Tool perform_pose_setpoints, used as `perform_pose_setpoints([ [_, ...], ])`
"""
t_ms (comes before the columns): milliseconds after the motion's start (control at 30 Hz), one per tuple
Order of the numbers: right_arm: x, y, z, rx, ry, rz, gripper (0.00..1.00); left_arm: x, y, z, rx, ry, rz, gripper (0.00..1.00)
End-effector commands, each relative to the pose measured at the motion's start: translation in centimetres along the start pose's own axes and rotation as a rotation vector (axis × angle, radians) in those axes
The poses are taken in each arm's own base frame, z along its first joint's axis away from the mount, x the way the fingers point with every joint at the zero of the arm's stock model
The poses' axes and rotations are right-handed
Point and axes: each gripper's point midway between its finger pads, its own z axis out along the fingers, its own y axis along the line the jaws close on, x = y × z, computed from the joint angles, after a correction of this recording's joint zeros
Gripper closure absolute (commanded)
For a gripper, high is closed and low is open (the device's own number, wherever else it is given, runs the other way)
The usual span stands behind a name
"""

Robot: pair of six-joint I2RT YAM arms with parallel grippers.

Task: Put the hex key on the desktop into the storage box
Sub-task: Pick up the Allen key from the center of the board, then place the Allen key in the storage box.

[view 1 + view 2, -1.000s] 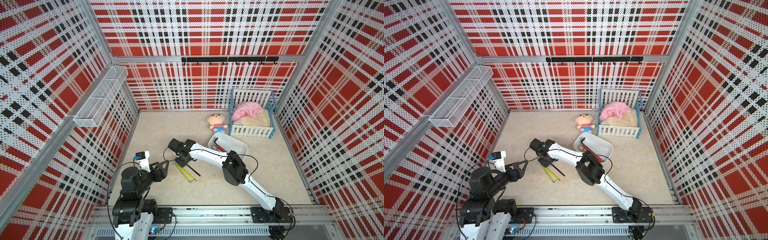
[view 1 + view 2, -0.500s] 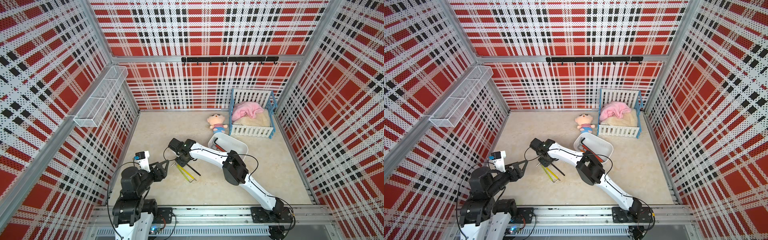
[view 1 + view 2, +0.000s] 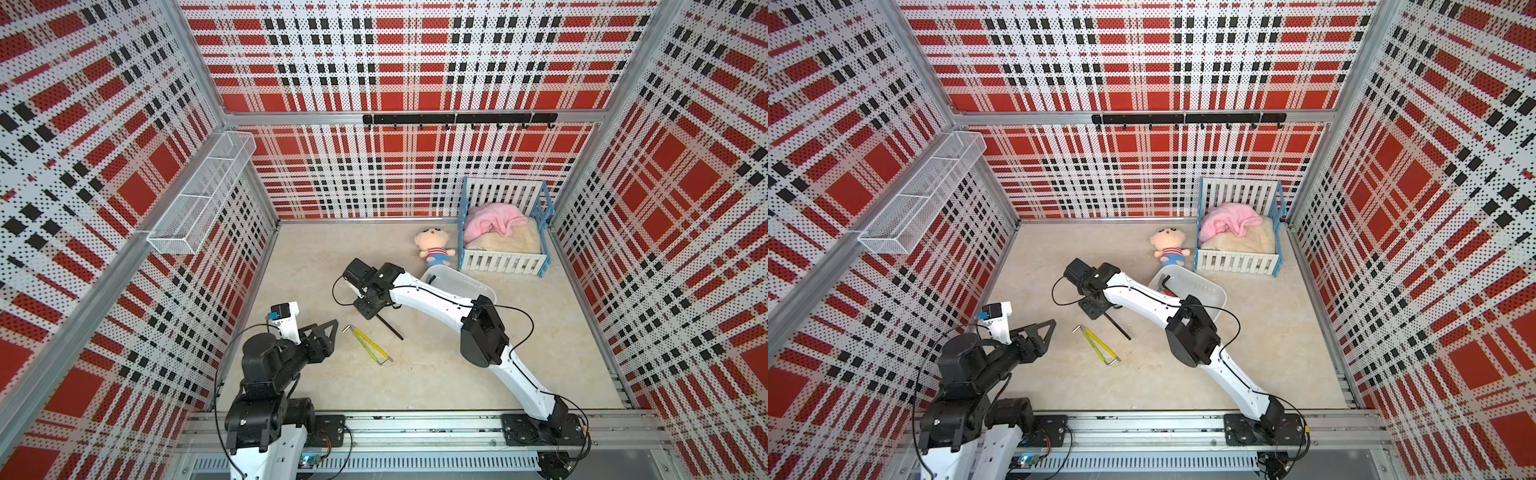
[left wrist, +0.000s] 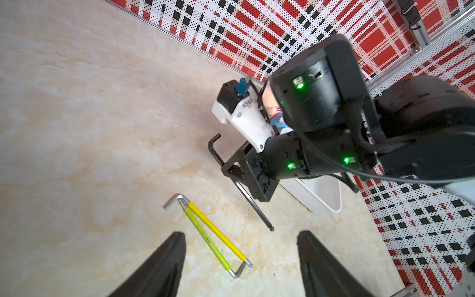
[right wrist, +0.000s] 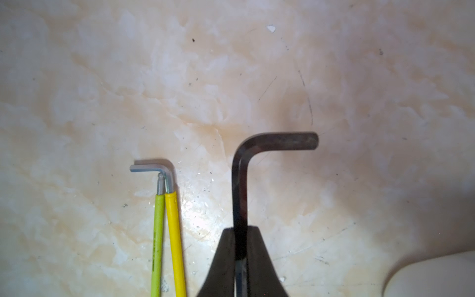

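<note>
Here the right arm [image 3: 432, 296] reaches from the lower right of the frame up to the middle, bent at the elbow with its wrist turned down. The right gripper [image 3: 369, 308] is clamped on the shaft of the black key [image 3: 390, 328], nearer the bend than the tip. The key's long end slants toward lower centre; whether it is clear of the worktop [image 3: 316, 257] I cannot tell. The left arm [image 3: 266, 361] sits folded at lower left. The left gripper [image 3: 332, 328] points right, its fingers [image 4: 167, 262] apart with nothing between them. Just right of it the yellow key [image 4: 217, 232] and green key [image 4: 207, 237] lie flat on the worktop, head to tail in a narrow V, touching at one end. The box [image 3: 1208, 291] stands right of centre, partly behind the right arm and well apart from those two keys.

Fine print runs along the green sleeve, too small to read.

In a top view a dark key [image 3: 1166, 284] lies inside the box at its upper-left end. The right wrist view shows the jaws tight on the black shaft with the bent end sticking out past them, the two sleeved keys beside it and a corner of the box. The left wrist view shows the black key's whole length, from bend to tip.
</note>
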Motion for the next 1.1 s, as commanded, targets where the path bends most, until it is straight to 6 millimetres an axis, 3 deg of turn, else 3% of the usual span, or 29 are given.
perform_pose_setpoints([
  [0,-1.1,-1.3,-4.4,0.02,-0.053,0.018,1.0,-0.3,0.1,0.1,0.0,-0.018,0.01,0.26],
  [267,-1.3,-6.2,-10.2,0.046,-0.127,0.059,1.0,-0.3,0.1,0.2,0.005,-0.011,0.013,0.26],
  [500,1.1,-12.5,-13.5,0.085,-0.142,0.076,1.0,-0.1,-0.1,0.2,0.016,-0.003,0.021,0.27],
  [800,5.5,-19.2,-13.9,0.148,-0.131,0.075,1.0,-0.1,-0.1,0.3,0.015,0.0,0.021,0.27],
  [1067,8.2,-20.5,-10.5,0.163,-0.049,0.013,1.0,-0.1,0.0,0.3,0.012,-0.003,0.02,0.27],
])
